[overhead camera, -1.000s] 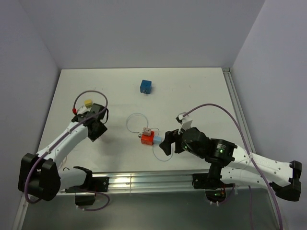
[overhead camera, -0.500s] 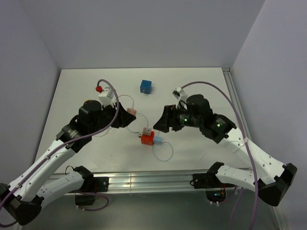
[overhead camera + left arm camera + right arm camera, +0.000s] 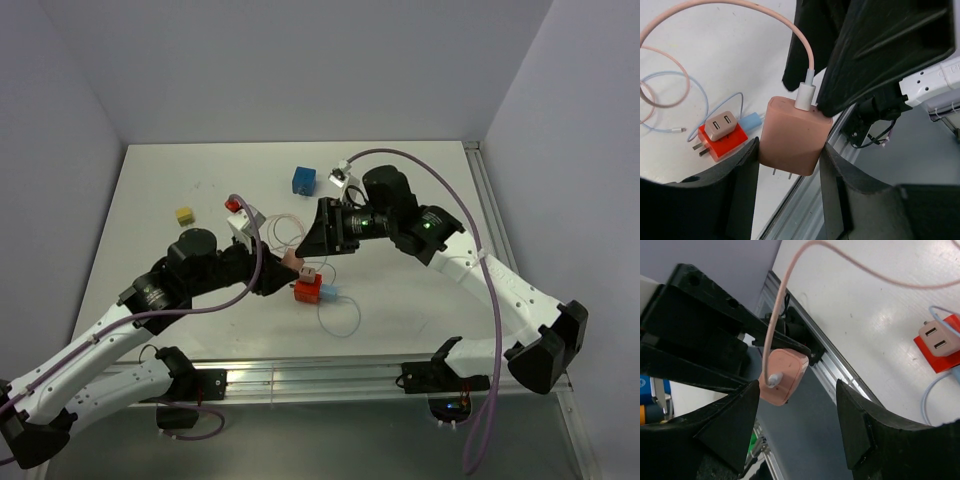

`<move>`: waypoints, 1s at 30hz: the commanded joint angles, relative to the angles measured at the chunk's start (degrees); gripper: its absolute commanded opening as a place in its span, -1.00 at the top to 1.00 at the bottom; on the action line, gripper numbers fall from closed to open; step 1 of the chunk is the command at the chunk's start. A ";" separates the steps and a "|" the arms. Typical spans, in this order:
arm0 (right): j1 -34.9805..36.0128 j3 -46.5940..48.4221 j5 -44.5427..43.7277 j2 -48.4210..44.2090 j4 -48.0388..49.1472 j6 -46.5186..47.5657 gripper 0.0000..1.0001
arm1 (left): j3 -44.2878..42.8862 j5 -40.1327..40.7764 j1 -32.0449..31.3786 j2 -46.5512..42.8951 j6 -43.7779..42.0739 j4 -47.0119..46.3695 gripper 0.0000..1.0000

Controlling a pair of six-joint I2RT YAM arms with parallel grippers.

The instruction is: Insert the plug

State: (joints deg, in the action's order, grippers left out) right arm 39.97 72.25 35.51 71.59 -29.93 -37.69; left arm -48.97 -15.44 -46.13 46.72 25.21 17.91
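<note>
Blue cube far back on the white table, small yellow block well to its left.

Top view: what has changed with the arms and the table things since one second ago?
The left gripper, shut on the pink charger, swung from the left side to the middle, near the red adapter. The right gripper moved away from the near edge to meet it, jaws narrowing on either side of the charger. The red adapter, blue block and yellow block stayed put.

The square plastic charger block is salmon pink, its thin cable pink; the plastic socket cube red, the worktop white.
</note>
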 commanded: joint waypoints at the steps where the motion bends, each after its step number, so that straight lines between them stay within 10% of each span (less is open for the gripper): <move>1: 2.22 2.81 1.24 1.09 -1.36 -0.80 -0.39 | -0.42 -2.22 -0.37 -0.40 -3.41 -2.18 0.99; 15: 5.38 3.43 4.57 6.72 -1.44 -1.33 -0.16 | -1.56 -3.54 -1.33 0.30 -6.57 -0.43 0.99; 21: 5.65 3.25 3.79 7.16 -2.40 0.42 1.00 | -3.32 -1.44 -2.12 1.18 -7.28 1.77 0.99; 25: 5.13 3.87 -11.91 3.13 -4.96 2.01 1.00 | -3.24 6.72 -2.12 0.48 -3.60 2.65 -0.13; 26: 4.43 3.17 -14.47 2.07 -4.61 1.92 1.00 | -3.24 8.57 -2.12 0.22 -1.76 3.44 -0.97; 30: -1.54 -1.75 -26.25 -5.04 -2.85 1.22 1.00 | -2.36 19.01 -2.12 -2.41 -0.08 5.98 -0.99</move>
State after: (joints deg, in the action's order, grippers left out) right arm 42.52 72.14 22.55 73.32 -34.22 -37.82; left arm -49.25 -6.07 -48.27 46.87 22.33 22.39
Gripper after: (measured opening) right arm 0.401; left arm 0.993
